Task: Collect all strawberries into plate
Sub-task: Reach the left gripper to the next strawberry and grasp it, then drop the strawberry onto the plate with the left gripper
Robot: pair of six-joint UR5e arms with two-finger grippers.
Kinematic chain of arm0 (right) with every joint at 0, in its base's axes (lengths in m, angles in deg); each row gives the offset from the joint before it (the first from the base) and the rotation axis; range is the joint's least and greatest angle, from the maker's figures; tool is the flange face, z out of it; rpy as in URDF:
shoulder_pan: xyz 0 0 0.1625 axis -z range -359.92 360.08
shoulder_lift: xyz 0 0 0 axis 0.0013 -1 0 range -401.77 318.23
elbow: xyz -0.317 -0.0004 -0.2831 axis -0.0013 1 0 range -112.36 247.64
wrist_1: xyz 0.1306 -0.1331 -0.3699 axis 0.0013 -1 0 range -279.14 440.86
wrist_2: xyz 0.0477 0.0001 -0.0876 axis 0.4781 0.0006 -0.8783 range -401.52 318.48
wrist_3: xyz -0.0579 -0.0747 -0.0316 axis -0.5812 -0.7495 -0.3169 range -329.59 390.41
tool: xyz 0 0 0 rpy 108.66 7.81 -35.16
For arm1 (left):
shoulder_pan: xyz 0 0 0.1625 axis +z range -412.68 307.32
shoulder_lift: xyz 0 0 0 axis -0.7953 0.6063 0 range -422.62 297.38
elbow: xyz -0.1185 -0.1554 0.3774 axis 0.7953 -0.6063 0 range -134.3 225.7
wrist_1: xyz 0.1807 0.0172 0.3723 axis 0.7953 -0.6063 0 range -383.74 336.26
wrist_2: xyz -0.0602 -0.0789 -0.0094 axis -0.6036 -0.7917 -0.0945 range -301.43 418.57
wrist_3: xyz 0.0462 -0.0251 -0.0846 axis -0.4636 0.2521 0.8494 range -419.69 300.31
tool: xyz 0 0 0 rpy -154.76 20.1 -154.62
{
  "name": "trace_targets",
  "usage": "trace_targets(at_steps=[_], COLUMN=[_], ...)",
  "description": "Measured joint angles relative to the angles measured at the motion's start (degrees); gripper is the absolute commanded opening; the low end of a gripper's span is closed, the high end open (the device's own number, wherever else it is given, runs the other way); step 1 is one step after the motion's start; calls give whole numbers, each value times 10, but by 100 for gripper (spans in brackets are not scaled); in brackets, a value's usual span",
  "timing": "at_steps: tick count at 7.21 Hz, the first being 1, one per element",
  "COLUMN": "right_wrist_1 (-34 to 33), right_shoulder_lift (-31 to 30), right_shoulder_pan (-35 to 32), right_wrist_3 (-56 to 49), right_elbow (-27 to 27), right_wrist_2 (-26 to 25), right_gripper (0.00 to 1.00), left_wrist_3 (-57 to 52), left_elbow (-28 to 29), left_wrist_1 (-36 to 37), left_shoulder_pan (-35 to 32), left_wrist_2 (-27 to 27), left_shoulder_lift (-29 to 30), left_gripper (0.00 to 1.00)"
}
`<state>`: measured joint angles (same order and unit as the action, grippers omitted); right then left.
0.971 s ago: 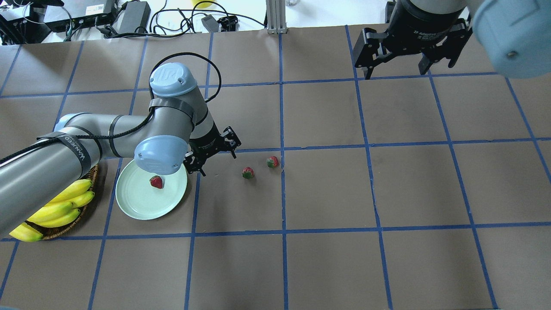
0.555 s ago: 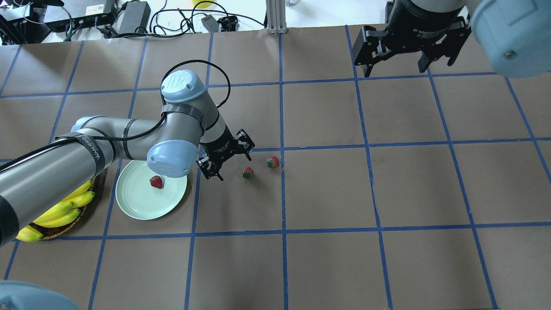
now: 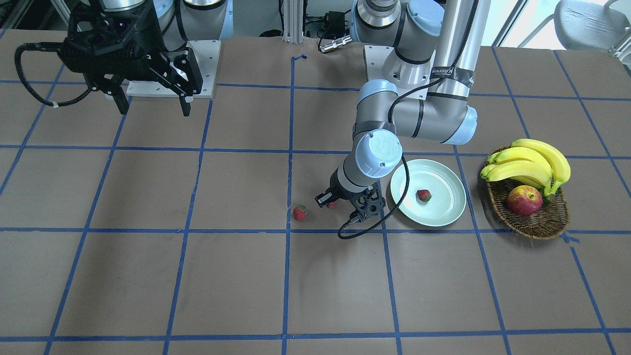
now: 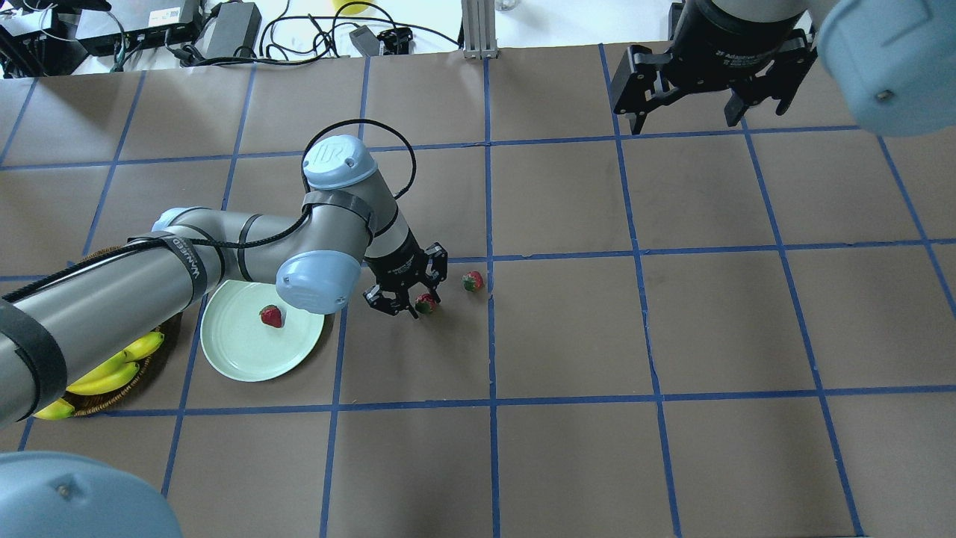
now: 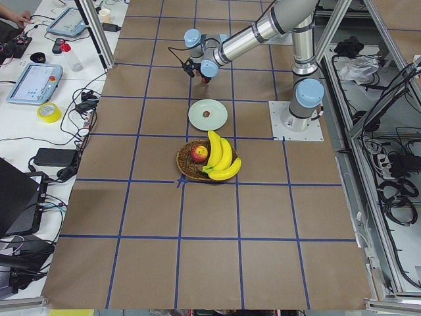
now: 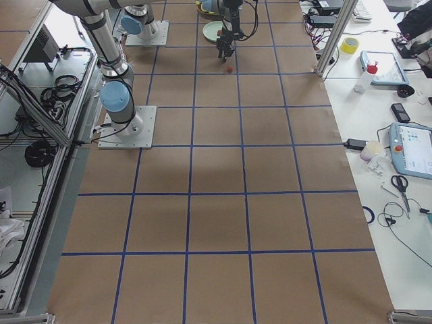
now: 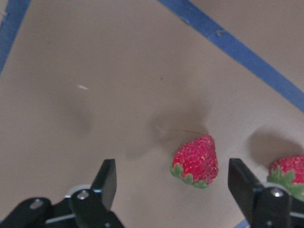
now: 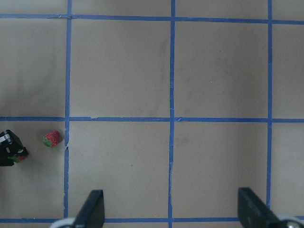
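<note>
The left gripper point(image 7: 173, 176) is held low over the brown table point(image 4: 672, 336) with its fingers spread wide, and nothing is gripped. Between them, in the lower middle of the left wrist view, the middle strawberry point(image 7: 195, 161) is seen lying on its side. Its long axis runs from lower left to upper right of that frame, with the pointed tip upward and the green cap toward the bottom edge. It is set nearer the right-hand finger, apart from both.

The outer strawberry point(image 7: 287, 175) is cut off at the right edge and partly hidden behind that finger. In the overhead view it is found just left of a blue tape line point(image 4: 488, 224).

The third strawberry point(image 4: 271, 316) is seen on the plate point(image 4: 231, 359), left of centre – probably tip downward in the frame, though it is too small to be sure. The plate's upper right rim is overlapped by the left arm's wrist joint.

A wicker basket point(image 3: 535, 224) holding bananas point(image 3: 530, 165) and an apple point(image 3: 524, 199) is placed just right of the plate in the front-facing view.

The right gripper point(image 4: 686, 119) is held open at the upper right of the overhead frame, well apart from all the fruit.
</note>
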<state>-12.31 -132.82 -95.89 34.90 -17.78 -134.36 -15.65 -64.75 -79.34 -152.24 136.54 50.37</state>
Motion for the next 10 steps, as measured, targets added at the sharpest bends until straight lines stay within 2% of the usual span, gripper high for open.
trace_targets(at_steps=[2, 3, 5, 7, 9, 10], right_wrist_1=[0, 0, 0, 0, 0, 1], right_shoulder_lift=[0, -1, -1, -1, -1, -1], right_shoulder_pan=[0, 0, 0, 0, 0, 0], right_wrist_3=[0, 0, 0, 1, 1, 1], right_elbow=[0, 1, 1, 3, 3, 3], right_wrist_2=[-1, -1, -1, -4, -5, -4], right_gripper=[100, 100, 100, 100, 100, 100], left_wrist_3=[-6, -13, -45, -95, -168, -199], left_elbow=[2, 5, 38, 75, 67, 50], left_wrist_1=[3, 2, -35, -123, -160, -165], left_shoulder_pan=[0, 1, 14, 52, 117, 147], left_wrist_2=[0, 28, 111, 217, 255, 256], left_shoulder_lift=[0, -8, -32, -53, -65, -68], left_gripper=[0, 0, 0, 0, 1, 14])
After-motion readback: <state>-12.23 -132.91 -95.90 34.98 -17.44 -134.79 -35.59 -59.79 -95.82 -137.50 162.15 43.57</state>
